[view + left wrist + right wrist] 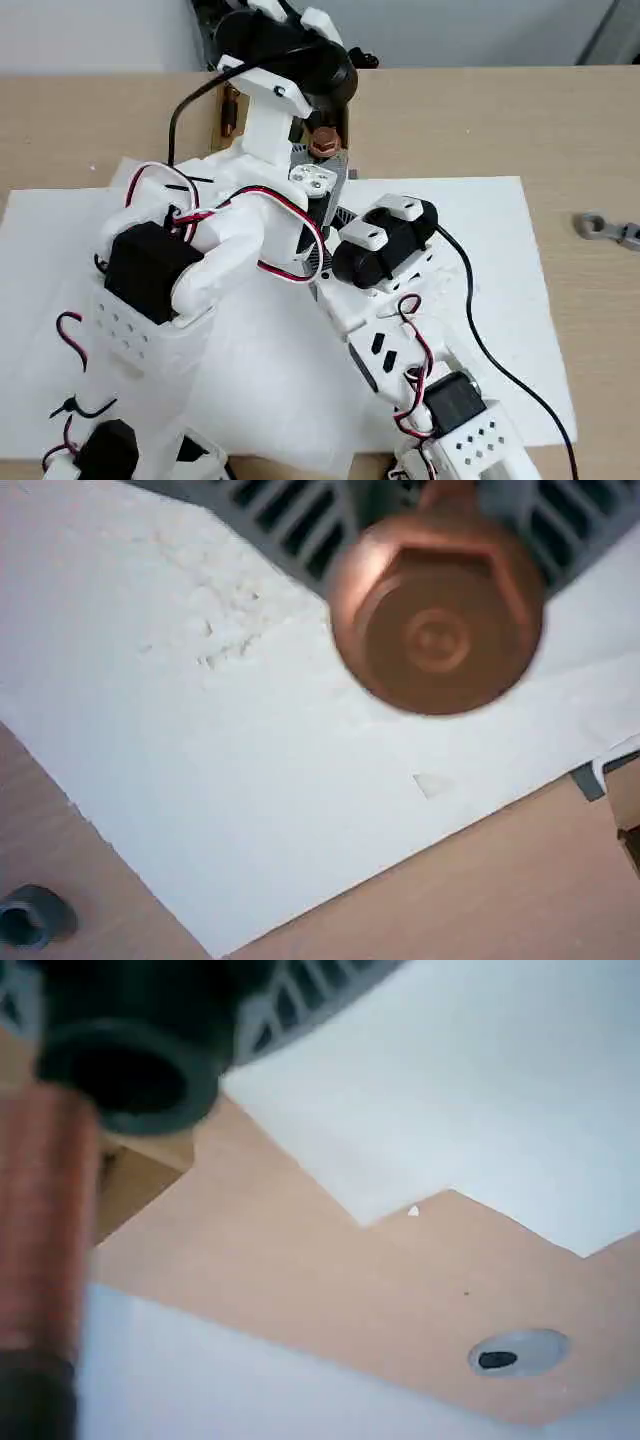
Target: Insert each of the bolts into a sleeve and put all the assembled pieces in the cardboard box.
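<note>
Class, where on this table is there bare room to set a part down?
Free: paper right of the arms; table between paper and wrench. Crowded: centre, with left gripper holding the bolt, right gripper the sleeve.

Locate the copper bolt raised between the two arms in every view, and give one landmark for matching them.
High view: copper bolt, head up, top centre between the two arms.
Left wrist view: its hex head close up, against the grey fingers, white paper behind.
Right wrist view: a copper threaded shaft beside the black sleeve, probably this bolt.
Shared landmark: the white paper, seen in all three.
</note>
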Action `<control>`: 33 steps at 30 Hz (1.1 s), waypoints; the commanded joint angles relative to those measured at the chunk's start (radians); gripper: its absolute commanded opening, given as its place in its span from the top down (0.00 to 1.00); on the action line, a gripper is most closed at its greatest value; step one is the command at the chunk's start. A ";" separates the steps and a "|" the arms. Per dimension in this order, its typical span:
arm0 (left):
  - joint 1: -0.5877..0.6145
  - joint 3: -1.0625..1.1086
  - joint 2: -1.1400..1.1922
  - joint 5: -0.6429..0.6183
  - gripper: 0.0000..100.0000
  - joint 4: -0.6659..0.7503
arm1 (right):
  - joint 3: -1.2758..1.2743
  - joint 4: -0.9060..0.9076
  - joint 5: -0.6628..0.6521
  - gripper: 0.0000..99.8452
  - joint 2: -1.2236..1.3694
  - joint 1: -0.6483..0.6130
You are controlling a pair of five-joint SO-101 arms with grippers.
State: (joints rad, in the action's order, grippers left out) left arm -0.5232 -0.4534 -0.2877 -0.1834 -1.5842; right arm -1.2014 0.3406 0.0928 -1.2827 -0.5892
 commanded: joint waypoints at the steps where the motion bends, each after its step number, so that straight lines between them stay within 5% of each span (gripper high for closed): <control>1: -0.003 -0.008 -0.031 0.008 0.99 -0.011 | 0.012 -0.018 0.006 1.00 -0.001 0.013; 33: 0.060 0.025 -0.029 0.003 0.99 0.009 | 0.012 -0.018 0.006 1.00 -0.001 0.013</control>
State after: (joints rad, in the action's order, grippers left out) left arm -0.4649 -0.4242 -0.2877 -0.1834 -1.6088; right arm -1.2014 0.3406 0.0928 -1.2843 -0.5877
